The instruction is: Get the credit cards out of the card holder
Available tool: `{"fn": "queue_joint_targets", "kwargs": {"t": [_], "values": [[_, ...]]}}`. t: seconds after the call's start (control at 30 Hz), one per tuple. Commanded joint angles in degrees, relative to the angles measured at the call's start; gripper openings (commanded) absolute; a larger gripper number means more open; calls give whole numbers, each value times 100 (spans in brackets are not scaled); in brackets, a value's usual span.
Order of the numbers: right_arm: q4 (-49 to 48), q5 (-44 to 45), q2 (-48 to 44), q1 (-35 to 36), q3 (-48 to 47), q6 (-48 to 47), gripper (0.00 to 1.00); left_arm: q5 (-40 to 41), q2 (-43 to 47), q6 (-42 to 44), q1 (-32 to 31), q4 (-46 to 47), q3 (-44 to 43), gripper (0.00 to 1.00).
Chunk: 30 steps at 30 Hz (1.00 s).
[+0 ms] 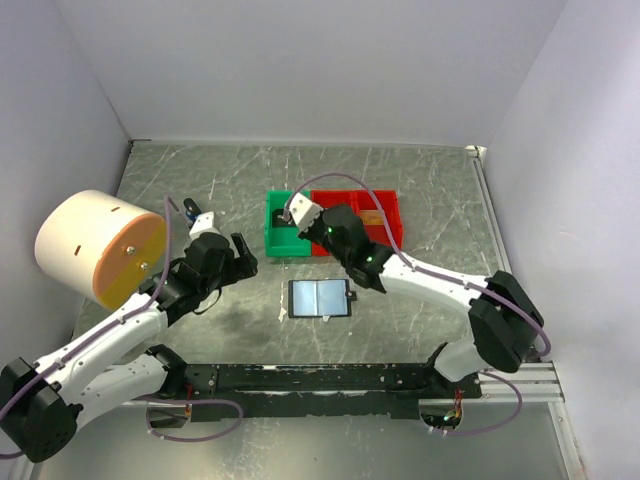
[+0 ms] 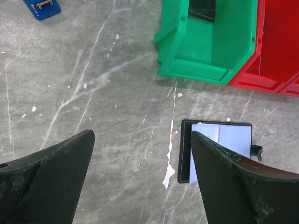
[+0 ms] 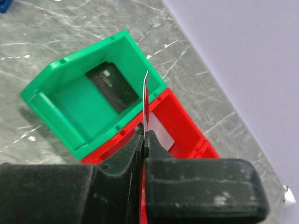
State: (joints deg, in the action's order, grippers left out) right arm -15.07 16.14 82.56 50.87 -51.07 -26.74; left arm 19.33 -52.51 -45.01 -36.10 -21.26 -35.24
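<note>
**A:** From above, where's the card holder [image 1: 320,298]?

**B:** It lies open on the table [image 1: 200,170], between the arms and nearer than the green bin [image 1: 283,240] and red bin [image 1: 380,215]. The right tool [image 1: 315,230] hangs over those bins. The left tool [image 1: 237,258] sits left of the holder.

**A:** Left wrist view?

**B:** Its fingers are spread wide with nothing between them. The holder's pale sleeves show just beside one finger.

**A:** Right wrist?

**B:** It's pinched tight on a thin card [image 3: 145,95], edge-on above the bins' shared wall. A black card [image 3: 112,86] lies in the green bin and a pale card [image 3: 161,133] in the red.

**A:** Progress?

**B:** Two are out and a third is nearly dropped, I'd judge. I can't tell whether more remain.
</note>
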Motion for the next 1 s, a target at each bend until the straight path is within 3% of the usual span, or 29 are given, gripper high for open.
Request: {"fn": "queue_joint_targets", "kwargs": {"t": [0.0,0.37,0.97], "values": [[337,-852,408,-354,-664,-732,0,-92,-67,177,52,104,-119,97],[813,-1194,1806,-414,-1932,-668,0,-1042,-373,433,832,224,-55,100],[1584,-393,3204,-437,-3085,-1650,0,-1478,95,712,1235,4,-160,100]]}}
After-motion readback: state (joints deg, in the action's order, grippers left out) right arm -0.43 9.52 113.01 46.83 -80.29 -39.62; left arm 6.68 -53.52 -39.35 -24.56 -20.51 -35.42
